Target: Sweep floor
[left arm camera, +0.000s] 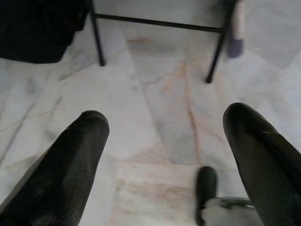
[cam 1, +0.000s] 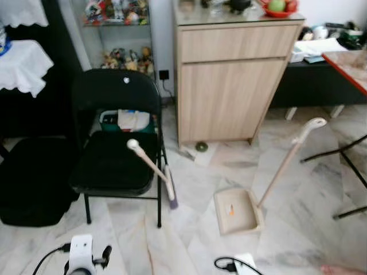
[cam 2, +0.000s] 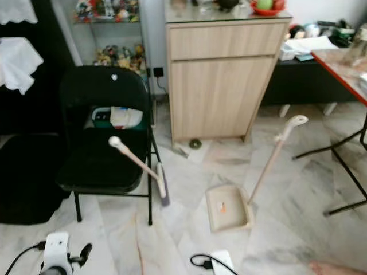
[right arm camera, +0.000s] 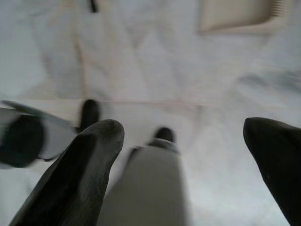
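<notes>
A beige broom leans against the right side of a black folding chair, its rounded handle end over the seat and its purplish bristle head on the marble floor just beside the chair's front right leg. Near it, to the right, a beige dustpan rests on the floor with its long handle tilted up and to the right; something small and orange lies inside the pan. Behind both stands a light wooden cabinet, with a small round greenish object on the floor at its base. A red-edged table occupies the upper right corner. The left claw hangs above bare floor near the chair legs, its fingers spread wide and holding nothing. The right claw is likewise spread and empty, above the floor with the dustpan ahead of it.
</notes>
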Controlling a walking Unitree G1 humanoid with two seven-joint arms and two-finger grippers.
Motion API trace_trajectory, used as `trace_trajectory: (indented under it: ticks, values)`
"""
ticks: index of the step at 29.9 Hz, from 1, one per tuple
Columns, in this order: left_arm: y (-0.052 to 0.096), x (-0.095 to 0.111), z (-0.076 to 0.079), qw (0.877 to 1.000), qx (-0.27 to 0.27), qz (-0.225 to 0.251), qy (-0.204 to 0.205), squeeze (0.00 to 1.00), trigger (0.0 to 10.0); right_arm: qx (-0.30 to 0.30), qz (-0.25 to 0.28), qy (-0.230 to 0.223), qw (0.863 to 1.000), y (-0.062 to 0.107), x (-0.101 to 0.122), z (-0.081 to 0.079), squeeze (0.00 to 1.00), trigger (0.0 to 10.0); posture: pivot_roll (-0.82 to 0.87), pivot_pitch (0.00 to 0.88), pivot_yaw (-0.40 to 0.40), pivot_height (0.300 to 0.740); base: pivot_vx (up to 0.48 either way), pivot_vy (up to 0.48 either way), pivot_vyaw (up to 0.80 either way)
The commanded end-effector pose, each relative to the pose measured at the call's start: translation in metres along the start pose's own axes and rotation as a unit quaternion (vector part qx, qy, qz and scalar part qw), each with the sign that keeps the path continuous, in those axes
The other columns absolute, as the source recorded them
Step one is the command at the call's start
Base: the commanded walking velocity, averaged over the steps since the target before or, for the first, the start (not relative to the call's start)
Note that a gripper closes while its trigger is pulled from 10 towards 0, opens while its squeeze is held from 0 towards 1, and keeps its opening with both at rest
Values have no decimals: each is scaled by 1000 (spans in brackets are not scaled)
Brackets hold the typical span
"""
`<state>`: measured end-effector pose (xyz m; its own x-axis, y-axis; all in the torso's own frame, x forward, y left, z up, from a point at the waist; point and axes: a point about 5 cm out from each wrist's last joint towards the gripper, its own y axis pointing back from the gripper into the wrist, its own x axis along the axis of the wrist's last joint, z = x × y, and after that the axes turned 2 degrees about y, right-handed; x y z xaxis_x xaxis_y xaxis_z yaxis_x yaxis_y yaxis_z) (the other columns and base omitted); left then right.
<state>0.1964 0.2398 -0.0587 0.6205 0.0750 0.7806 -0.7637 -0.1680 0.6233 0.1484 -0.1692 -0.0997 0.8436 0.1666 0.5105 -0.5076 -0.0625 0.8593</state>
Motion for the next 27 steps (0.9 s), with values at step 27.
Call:
trace_trajectory:
  ticks: [27]
  values:
    - [3, -7, -2, 1000, 2, -13, 7, 0, 10000, 13, 5, 17, 1000, -2, 7, -10, 0, 10000, 27, 39, 4, 740, 9, 0, 0]
